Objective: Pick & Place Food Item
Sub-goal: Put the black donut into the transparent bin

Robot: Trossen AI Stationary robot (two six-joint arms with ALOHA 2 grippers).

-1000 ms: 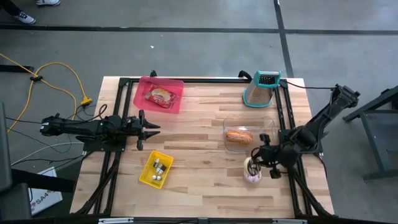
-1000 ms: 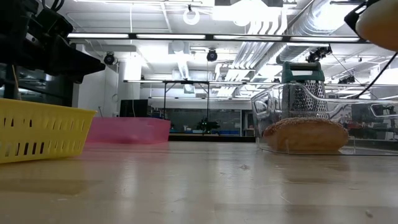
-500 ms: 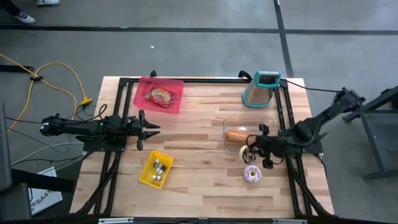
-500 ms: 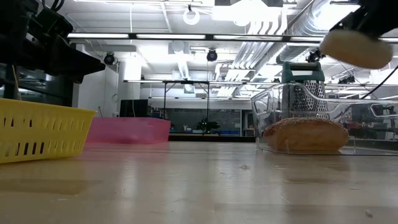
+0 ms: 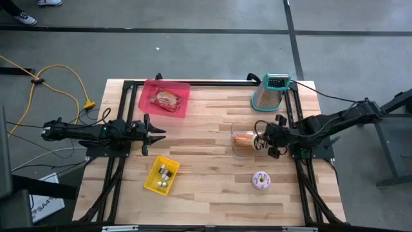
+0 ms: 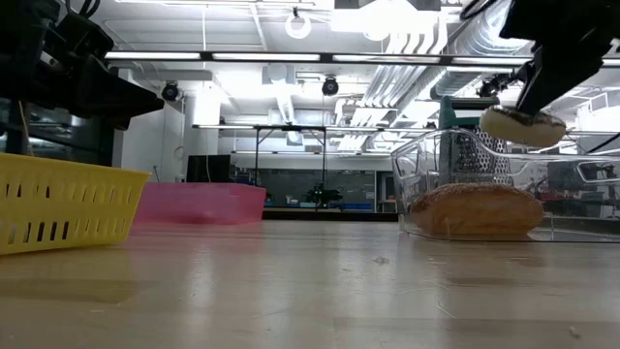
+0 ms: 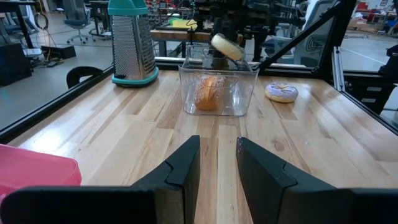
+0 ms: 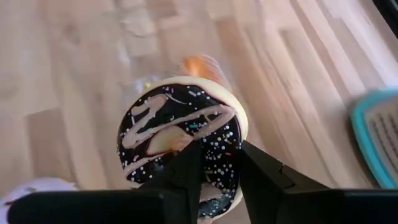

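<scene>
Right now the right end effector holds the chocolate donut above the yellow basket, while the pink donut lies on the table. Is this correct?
Not quite. The right end effector holds the chocolate donut above the clear container with the bread roll, not above the yellow basket, as the high view shows. The pink donut does lie on the table.
</scene>
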